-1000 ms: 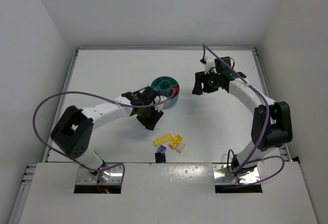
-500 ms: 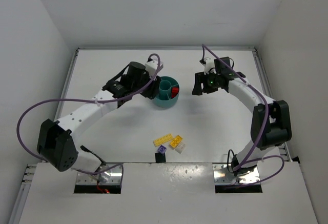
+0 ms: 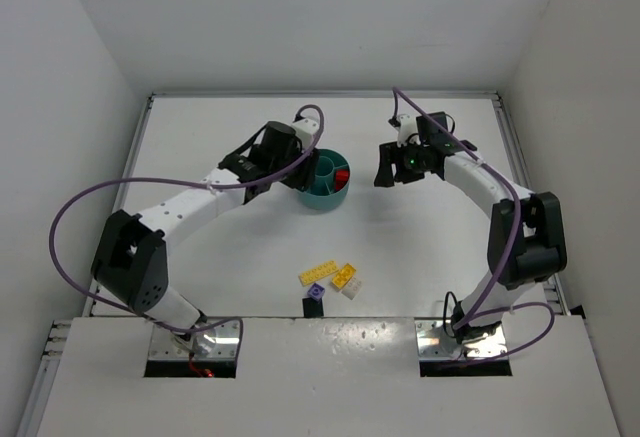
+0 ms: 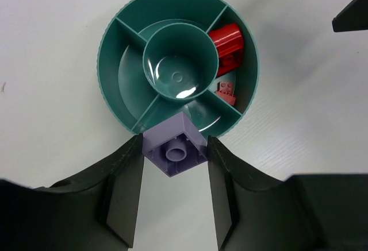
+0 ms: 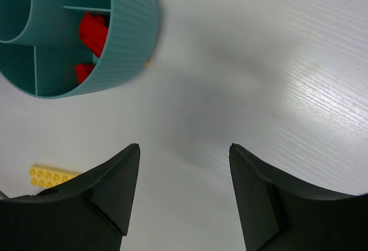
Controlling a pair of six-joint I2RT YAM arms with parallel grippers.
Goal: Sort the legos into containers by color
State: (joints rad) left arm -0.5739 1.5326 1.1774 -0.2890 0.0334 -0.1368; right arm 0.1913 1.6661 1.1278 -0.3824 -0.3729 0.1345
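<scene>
The round teal dish [image 3: 325,201] stands mid-table, with a central cup ringed by curved sections. My left gripper [image 3: 300,171] hovers at its left rim, shut on a purple lego [image 4: 175,145] held studs-down between both fingers; in the left wrist view the brick overlaps the dish's [image 4: 104,61] near rim beside an empty section. Red legos [image 4: 226,43] lie in one section. My right gripper [image 3: 386,171] hangs right of the dish, open and empty [image 5: 184,147], with the dish wall [image 5: 129,38] at upper left.
Loose legos lie near the front edge: a yellow plate [image 3: 318,273], a yellow brick [image 3: 345,276], an off-white brick [image 3: 352,289] and a purple brick [image 3: 316,291], with a small dark block [image 3: 313,306] just below. The tips of the right gripper [image 4: 353,10] show in the left wrist view.
My left arm has swung from the front-left of the dish up and round to its left rim, still holding the purple lego. The right arm has not moved.
</scene>
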